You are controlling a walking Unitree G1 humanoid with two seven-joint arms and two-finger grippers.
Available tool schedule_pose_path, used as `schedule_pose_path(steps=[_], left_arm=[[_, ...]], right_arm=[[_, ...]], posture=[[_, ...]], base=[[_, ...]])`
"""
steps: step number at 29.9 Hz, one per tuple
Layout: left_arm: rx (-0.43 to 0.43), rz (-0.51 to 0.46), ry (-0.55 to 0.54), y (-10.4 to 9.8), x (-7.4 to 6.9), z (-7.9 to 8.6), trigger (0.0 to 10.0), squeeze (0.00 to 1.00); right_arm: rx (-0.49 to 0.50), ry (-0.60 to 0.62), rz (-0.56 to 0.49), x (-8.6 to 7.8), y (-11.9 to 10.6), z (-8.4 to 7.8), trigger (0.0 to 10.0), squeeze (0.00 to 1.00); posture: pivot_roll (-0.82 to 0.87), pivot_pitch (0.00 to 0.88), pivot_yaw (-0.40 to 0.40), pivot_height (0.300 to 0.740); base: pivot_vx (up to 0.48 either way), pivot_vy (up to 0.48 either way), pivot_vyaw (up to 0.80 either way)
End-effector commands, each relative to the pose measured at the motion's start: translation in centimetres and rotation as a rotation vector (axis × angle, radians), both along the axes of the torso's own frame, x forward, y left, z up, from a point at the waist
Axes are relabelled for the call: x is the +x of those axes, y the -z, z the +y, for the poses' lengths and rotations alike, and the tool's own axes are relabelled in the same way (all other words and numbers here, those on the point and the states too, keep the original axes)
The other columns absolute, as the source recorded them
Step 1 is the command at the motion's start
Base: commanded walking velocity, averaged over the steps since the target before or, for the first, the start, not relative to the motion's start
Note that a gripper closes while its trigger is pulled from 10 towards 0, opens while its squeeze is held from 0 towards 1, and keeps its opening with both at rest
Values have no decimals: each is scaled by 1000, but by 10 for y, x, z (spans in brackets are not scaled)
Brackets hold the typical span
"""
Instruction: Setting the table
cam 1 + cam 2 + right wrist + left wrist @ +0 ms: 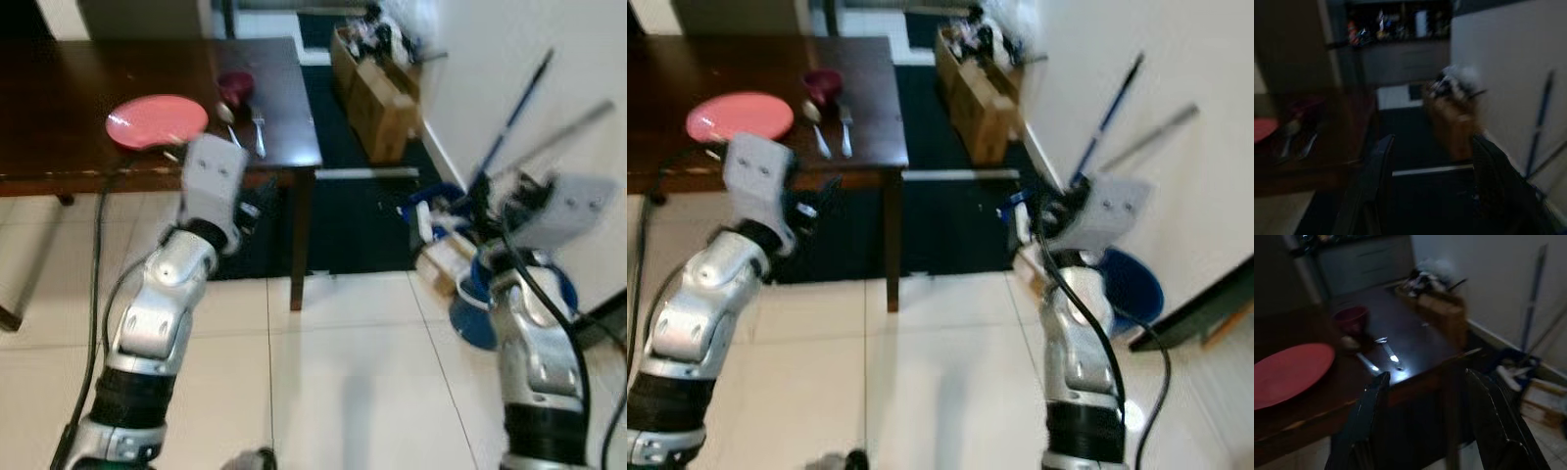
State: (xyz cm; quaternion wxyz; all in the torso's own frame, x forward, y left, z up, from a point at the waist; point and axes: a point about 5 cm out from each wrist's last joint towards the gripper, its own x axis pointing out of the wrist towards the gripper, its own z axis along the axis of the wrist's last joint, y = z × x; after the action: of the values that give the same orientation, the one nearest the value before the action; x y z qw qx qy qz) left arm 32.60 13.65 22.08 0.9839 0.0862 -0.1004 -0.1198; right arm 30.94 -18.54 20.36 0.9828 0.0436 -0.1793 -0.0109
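1. A pink plate (157, 120), a dark red cup (235, 85) and what looks like cutlery (259, 134) sit on the brown table (59, 88).
2. The left gripper (1425, 396) hangs by the table edge, fingers apart, holding nothing.
3. The right gripper (1432, 166) is off by the wall, fingers apart too.

Dark polished wood table (59, 98); glossy pink plate (155, 120); shiny metal cutlery (259, 132).

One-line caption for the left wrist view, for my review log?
Left gripper, open and empty, faces the dark table set with a pink plate, maroon cup and cutlery.
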Motion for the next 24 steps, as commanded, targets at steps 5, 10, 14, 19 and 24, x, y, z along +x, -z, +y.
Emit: schedule_pose_path(steps=[5, 10, 14, 19, 24], left_arm=[[24, 11, -93, 10, -6, 14, 10000, 0], [21, 25, -207, 17, -16, 35, 10000, 0], [26, 35, -238, 21, -22, 44, 10000, 0], [34, 48, -231, 25, -25, 45, 10000, 0], [34, 56, -226, 27, -28, 45, 10000, 0]], right_arm=[[3, -201, 77, -1, 13, 19, 10000, 0], [0, -354, 109, -1, 18, 42, 10000, 0], [-24, -386, 116, 1, 19, 48, 10000, 0], [-56, -398, 110, 5, 15, 49, 10000, 0], [-96, -361, 126, 12, 14, 43, 10000, 0]], posture=[[-90, 39, 61, 740], [-64, 40, 40, 740], [-53, 39, 33, 740], [-56, 36, 32, 740], [-50, 33, 25, 740]], base=[[480, 0, 0], [446, 0, 0], [390, 0, 0], [386, 0, 0], [380, 0, 0]])
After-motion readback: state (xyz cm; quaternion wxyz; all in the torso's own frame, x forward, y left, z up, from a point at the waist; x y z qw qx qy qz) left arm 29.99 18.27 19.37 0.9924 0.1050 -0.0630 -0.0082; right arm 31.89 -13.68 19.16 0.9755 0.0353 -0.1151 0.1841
